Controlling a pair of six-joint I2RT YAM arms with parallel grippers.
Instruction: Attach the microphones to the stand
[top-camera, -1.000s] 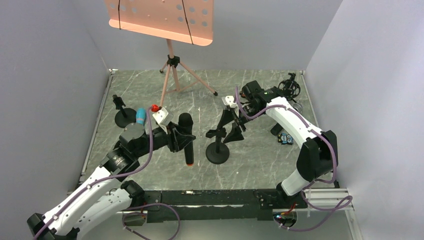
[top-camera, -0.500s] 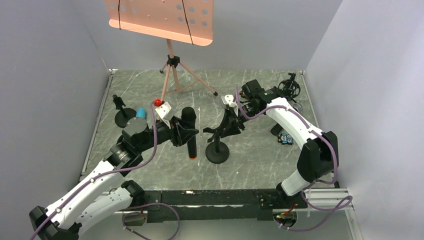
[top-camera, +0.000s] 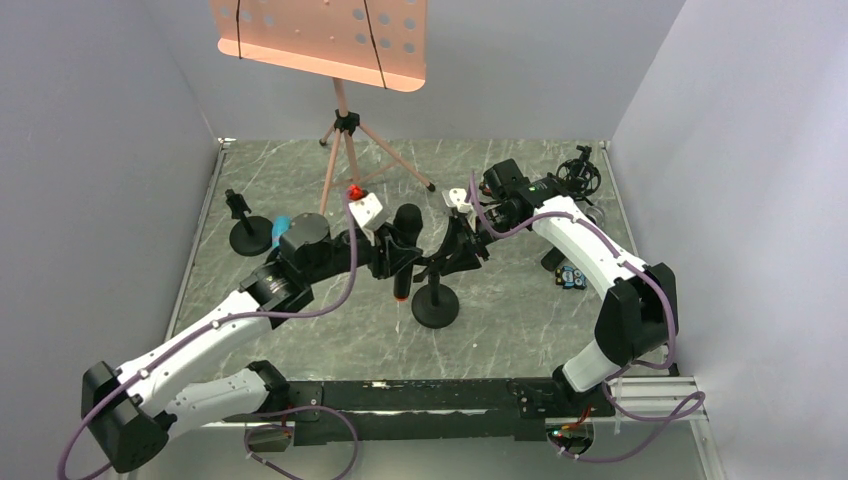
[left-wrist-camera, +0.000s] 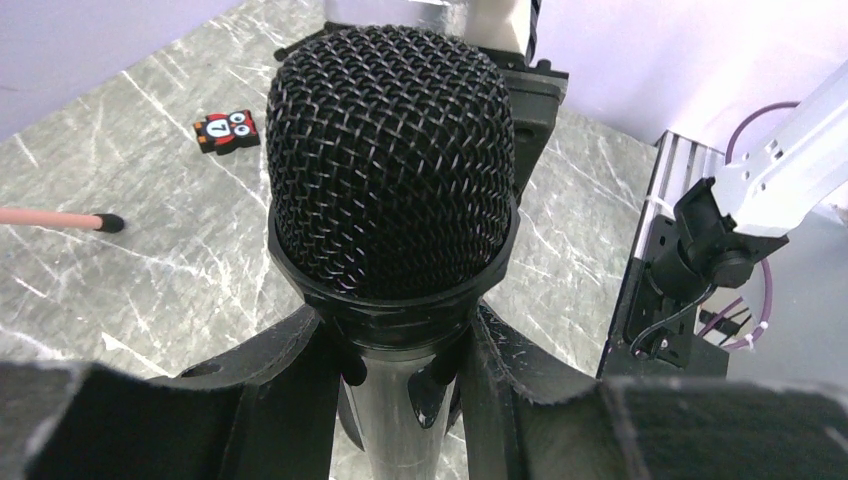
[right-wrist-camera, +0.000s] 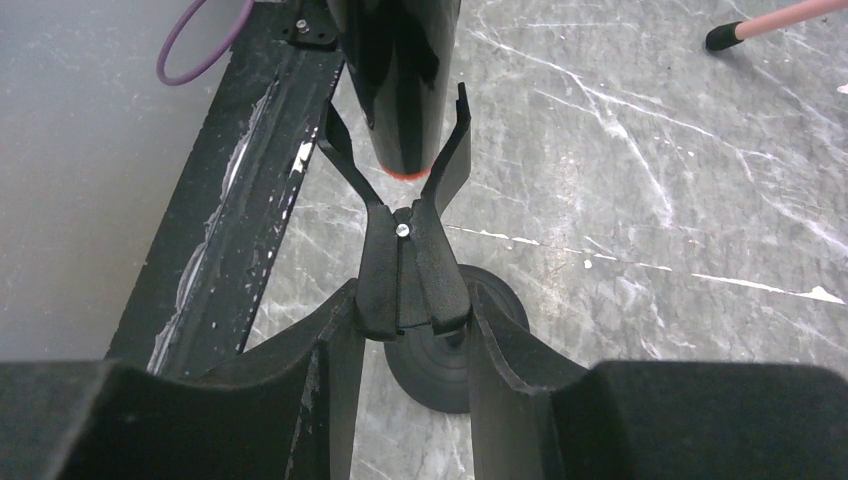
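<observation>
Left end effector (top-camera: 406, 257), right one (top-camera: 450, 260): clamped.

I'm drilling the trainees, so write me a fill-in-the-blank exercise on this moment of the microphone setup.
The left gripper is shut on a black microphone whose end ring is ____. The right gripper pinches the ____ of the stand by its tail. In the right wrist view, the microphone's end shows ____ the clip's two prongs. The cyan-blue microphone lies on the table's ____ side.
Missing words: orange; clip; between; left.
</observation>
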